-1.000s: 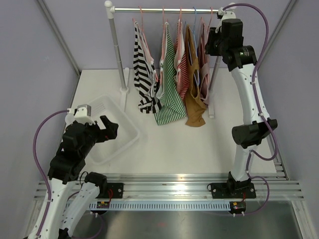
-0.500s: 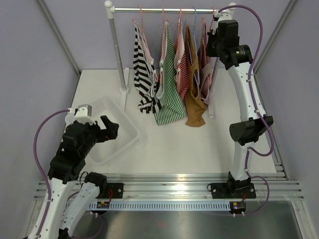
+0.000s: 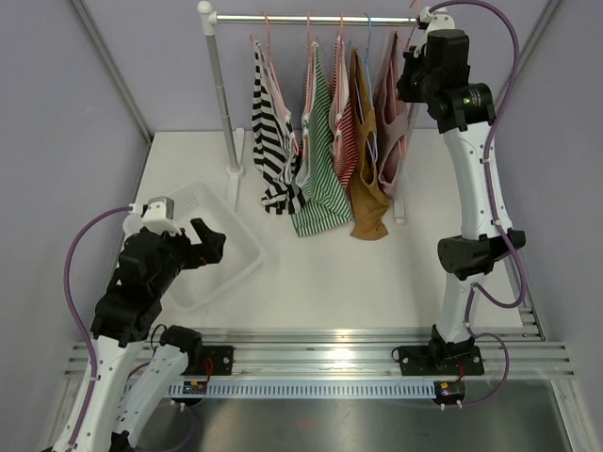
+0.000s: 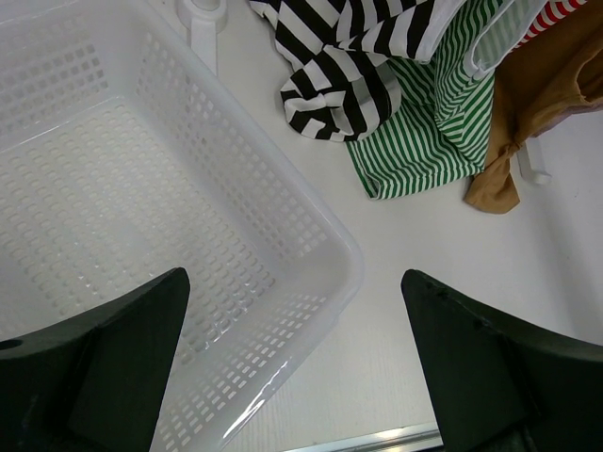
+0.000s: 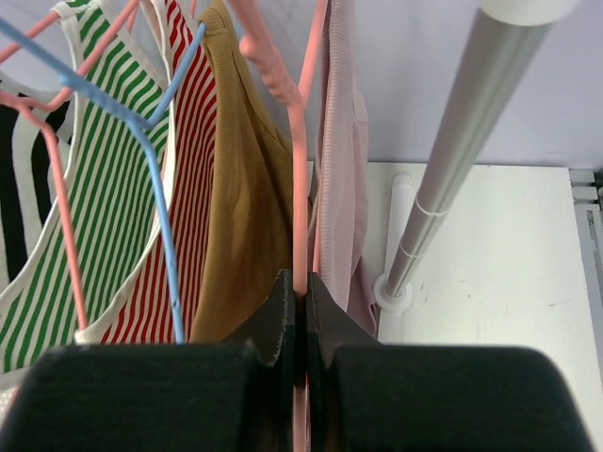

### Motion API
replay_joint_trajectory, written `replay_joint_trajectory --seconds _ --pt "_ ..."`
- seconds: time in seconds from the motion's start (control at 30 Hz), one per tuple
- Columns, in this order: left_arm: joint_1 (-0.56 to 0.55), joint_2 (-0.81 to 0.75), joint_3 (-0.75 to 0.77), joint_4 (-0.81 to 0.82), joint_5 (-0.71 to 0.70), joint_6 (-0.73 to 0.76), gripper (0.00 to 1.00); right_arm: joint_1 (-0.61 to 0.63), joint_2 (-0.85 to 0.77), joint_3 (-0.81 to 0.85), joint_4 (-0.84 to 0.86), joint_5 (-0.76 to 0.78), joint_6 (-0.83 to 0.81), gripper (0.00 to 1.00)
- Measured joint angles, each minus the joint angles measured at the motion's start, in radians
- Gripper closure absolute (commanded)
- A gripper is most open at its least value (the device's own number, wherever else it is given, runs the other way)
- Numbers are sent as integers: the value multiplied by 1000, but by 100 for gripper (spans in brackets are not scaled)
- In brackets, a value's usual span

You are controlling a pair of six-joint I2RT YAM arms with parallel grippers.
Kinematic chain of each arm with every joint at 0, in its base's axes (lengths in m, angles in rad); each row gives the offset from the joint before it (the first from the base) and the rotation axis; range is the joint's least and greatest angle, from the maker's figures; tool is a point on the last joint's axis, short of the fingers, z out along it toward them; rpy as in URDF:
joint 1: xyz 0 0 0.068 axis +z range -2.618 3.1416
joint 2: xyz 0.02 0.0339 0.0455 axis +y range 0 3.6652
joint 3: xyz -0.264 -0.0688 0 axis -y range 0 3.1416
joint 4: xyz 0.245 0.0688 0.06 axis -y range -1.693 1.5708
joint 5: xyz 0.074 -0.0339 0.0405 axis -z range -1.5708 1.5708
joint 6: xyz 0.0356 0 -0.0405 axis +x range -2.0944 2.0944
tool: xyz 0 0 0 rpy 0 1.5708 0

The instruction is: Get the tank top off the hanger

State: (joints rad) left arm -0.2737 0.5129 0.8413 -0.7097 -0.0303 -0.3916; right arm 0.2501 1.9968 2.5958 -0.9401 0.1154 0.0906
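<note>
Several tank tops hang on a rail (image 3: 311, 18): black-striped, green-striped (image 3: 318, 160), red-striped, tan (image 3: 365, 151) and, at the far right, a pale pink one (image 3: 393, 104). The pink tank top (image 5: 341, 179) hangs on a pink hanger (image 5: 298, 179). My right gripper (image 5: 299, 294) is shut on that hanger's wire, up by the rail's right end (image 3: 419, 47). My left gripper (image 4: 294, 358) is open and empty, high over the near corner of a white basket (image 4: 311, 226); it also shows in the top view (image 3: 205, 243).
The white perforated basket (image 3: 236, 247) sits at the left of the table. The rack's two posts (image 3: 223, 89) stand on the table; the right post (image 5: 452, 169) is close beside my right gripper. A blue hanger (image 5: 141, 141) holds the tan top.
My right gripper has risen and shifted slightly right with the pink hanger, lifting the pink tank top higher by the rail's end. The left arm has not moved.
</note>
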Motion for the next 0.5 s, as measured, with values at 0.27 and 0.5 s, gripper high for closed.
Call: replay_joint_trajectory --seconds 0.27,0.5 --pt "-1 34 38 3 47 -2 1 0 -158 -85 -81 16 21 100" --pt "-44 132 233 31 88 -21 1 0 -348 -198 -185 20 36 100"
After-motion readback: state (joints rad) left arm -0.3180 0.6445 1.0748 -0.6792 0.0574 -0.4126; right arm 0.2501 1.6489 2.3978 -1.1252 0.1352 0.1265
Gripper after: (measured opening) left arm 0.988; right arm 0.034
